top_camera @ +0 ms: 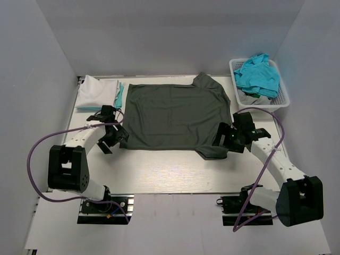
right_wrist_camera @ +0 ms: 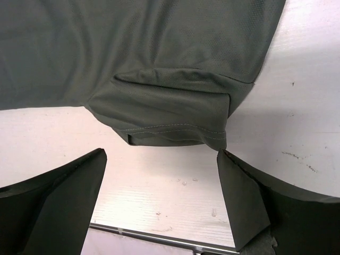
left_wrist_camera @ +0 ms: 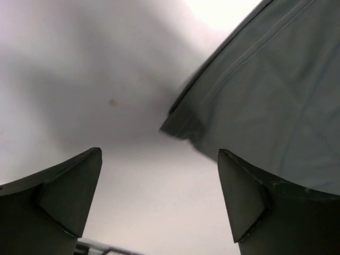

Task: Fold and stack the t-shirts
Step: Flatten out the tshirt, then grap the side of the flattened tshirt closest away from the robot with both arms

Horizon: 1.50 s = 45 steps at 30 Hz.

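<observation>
A dark charcoal t-shirt (top_camera: pixel 175 114) lies spread flat in the middle of the table, one sleeve at the near right and the other at the far side. My left gripper (top_camera: pixel 116 137) hovers open at its near left corner (left_wrist_camera: pixel 265 95), with bare table between the jaws (left_wrist_camera: pixel 159 153). My right gripper (top_camera: pixel 223 139) stands open just short of the near right sleeve (right_wrist_camera: pixel 170 111), nothing between its jaws (right_wrist_camera: pixel 162 154). A folded white t-shirt (top_camera: pixel 95 90) rests at the back left with a teal one (top_camera: pixel 120 96) peeking out beside it. More turquoise t-shirts (top_camera: pixel 257 74) fill the basket.
The white lattice basket (top_camera: pixel 284 98) stands at the back right corner. Purple cables loop from both arms near the table's side edges. A metal rail (right_wrist_camera: pixel 159 236) runs along the near table edge. Grey walls enclose the back and sides.
</observation>
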Each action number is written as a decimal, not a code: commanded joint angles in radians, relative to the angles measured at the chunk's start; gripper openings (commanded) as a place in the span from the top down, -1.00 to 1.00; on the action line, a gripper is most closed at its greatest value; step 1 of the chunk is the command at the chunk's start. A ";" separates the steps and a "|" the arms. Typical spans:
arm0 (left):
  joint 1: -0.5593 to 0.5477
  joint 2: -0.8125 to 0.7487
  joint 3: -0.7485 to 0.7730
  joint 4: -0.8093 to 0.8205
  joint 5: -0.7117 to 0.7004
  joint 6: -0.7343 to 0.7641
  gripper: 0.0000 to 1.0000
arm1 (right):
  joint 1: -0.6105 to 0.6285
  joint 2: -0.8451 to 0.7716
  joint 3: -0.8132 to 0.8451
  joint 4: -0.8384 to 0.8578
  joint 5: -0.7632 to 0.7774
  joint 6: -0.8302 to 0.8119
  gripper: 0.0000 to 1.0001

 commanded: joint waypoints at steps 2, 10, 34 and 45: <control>0.010 0.026 0.024 0.110 0.036 -0.014 -0.99 | -0.001 -0.011 0.030 -0.020 0.019 0.017 -0.81; 0.010 0.109 -0.076 0.218 0.077 -0.034 -0.74 | -0.001 0.019 0.007 -0.020 0.031 0.011 -0.81; 0.010 0.206 -0.034 0.229 0.128 -0.025 1.00 | 0.002 0.130 -0.100 0.076 -0.037 0.052 -0.77; 0.010 0.175 -0.053 0.186 0.128 -0.034 1.00 | -0.004 0.242 -0.099 0.127 0.138 0.071 0.12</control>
